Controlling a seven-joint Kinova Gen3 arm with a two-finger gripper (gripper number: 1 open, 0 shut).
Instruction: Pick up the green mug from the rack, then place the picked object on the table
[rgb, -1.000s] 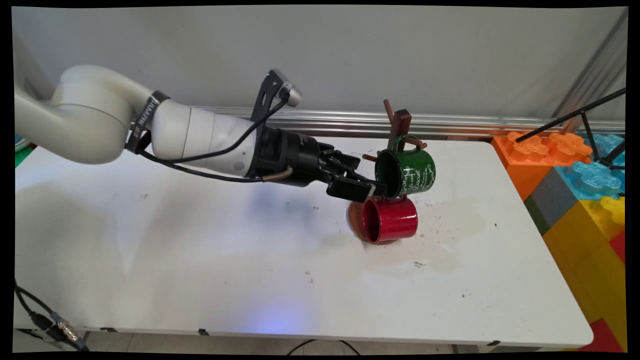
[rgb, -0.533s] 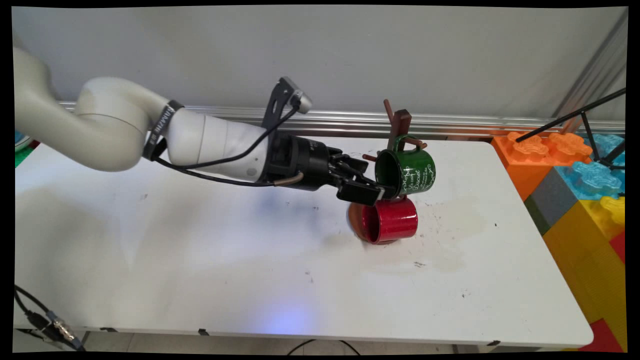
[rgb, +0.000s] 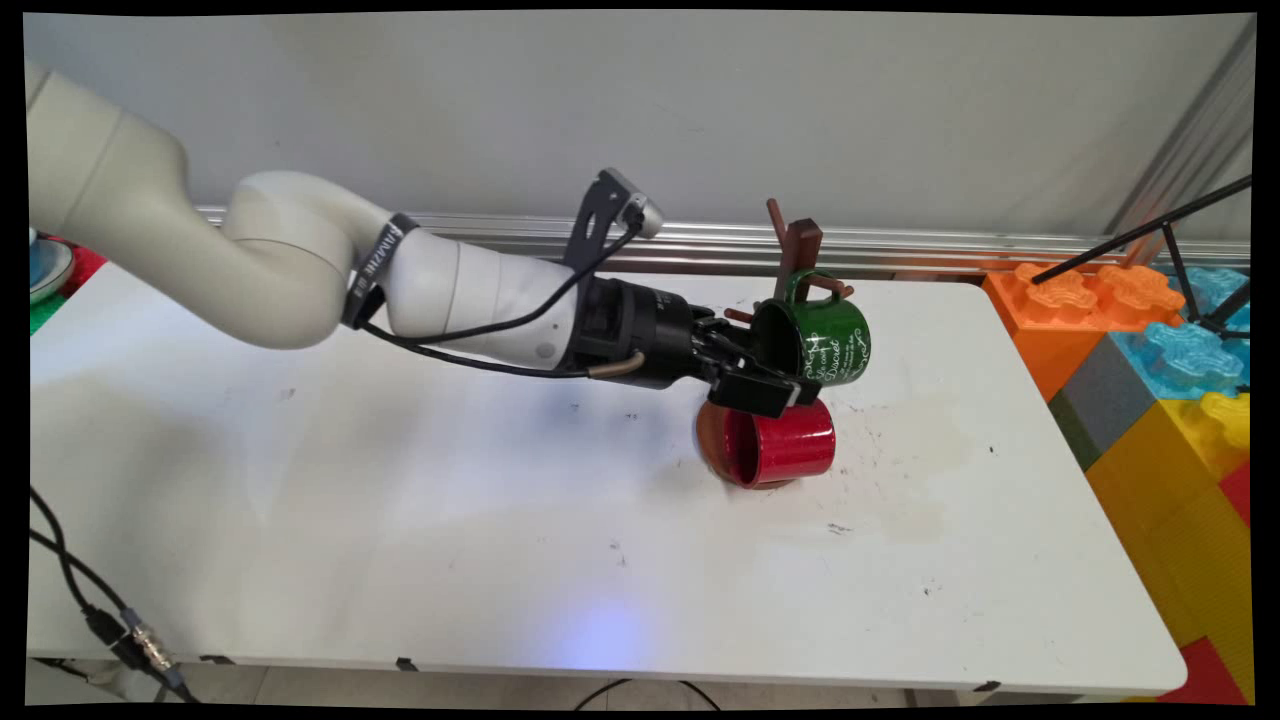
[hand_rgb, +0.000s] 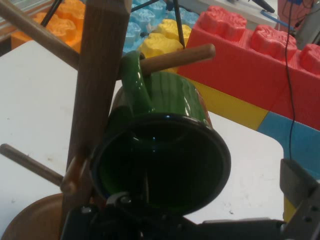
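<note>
Main view shows two mugs on one wooden mug tree (rgb: 797, 250) near the far right corner of the white table (rgb: 400, 520): a green mug (rgb: 825, 342) with white lettering hangs by its handle from an upper peg, mouth turned toward the arm, and a red mug (rgb: 780, 442) hangs just below it, mouth the same way, over the tree's round brown base. One gripper (rgb: 785, 385) reaches in level from the left, one finger inside the green mug's mouth and the other outside below the rim. Hand view shows the green mug (hand_rgb: 162, 160) filling the middle, its handle looped over the peg beside the upright post (hand_rgb: 97, 90); whether the fingers actually pinch the rim I cannot tell.

Compared with a second ago, the arm has pushed further right and slightly down, so the gripper now sits deeper at the green mug's rim; both mugs hang as before.

Scuffs and a faint stain mark the table. Behind it run a metal rail and a grey wall; giant toy blocks (rgb: 1160, 350) in orange, blue, yellow and red are stacked past the right edge.
</note>
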